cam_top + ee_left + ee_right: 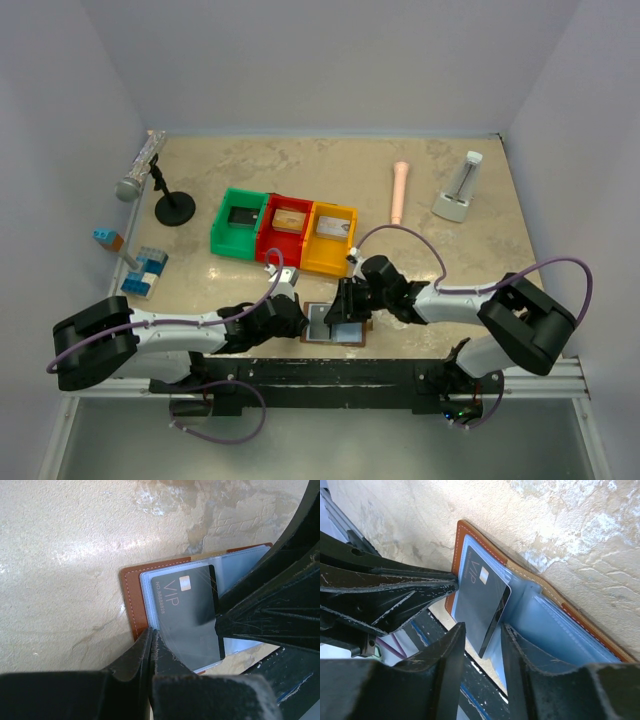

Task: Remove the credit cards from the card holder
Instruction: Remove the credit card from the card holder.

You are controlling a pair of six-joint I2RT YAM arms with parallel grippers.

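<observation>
The brown card holder (338, 334) lies open near the table's front edge, between both arms. Its brown stitched rim (131, 600) frames pale blue sleeves (560, 625). A dark card marked VIP (187, 615) stands partly out of a sleeve, tilted up off the holder (464, 535). My left gripper (151, 630) is shut, and its tips press on the holder's left edge beside the card. My right gripper (483, 627) is open, with the card's (480, 597) free corner in the gap between its fingers and neither finger clearly touching it. In the top view both grippers (297, 322) (348, 308) meet over the holder.
Green (240, 222), red (285, 225) and yellow (330, 237) bins stand in a row behind the holder. A microphone on a stand (160, 190) and blue blocks (145, 270) are at the left. A pink rod (400, 190) and a white device (458, 190) are at the back right. The black rail (330, 370) runs just in front.
</observation>
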